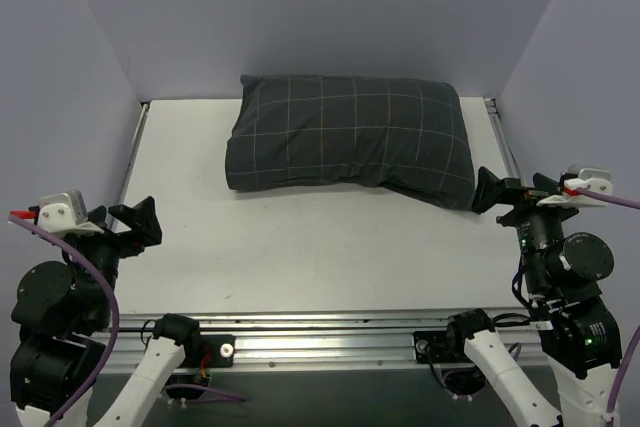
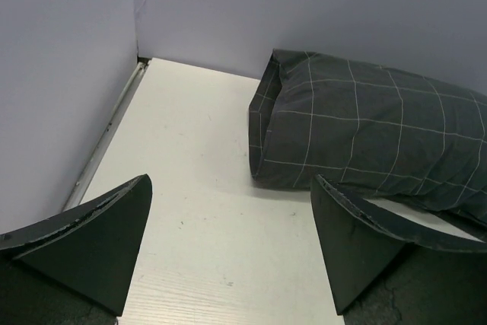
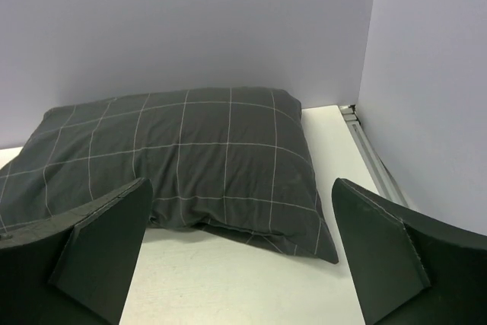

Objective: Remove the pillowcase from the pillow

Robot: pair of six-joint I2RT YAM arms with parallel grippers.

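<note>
- above the side edges of the table (image 1: 300,257), both sets of jaws stand wide apart and hold nothing: left gripper (image 1: 140,224) well clear, right gripper (image 1: 484,192) just beside the pillowcase (image 1: 350,137).
- and the pillow?
- hidden, wholly inside the pillowcase, toward the far wall.
- the risk?
- pinching cloth and filling together, i think; then the whole bundle drags and nothing slides out. a thin pinch may also slip.

Light diffuse, overhead, even; matte white tabletop (image 1: 300,247) reads bright. Soft shadow beneath dark charcoal checked pillowcase (image 1: 350,132). Focus sharp.
</note>
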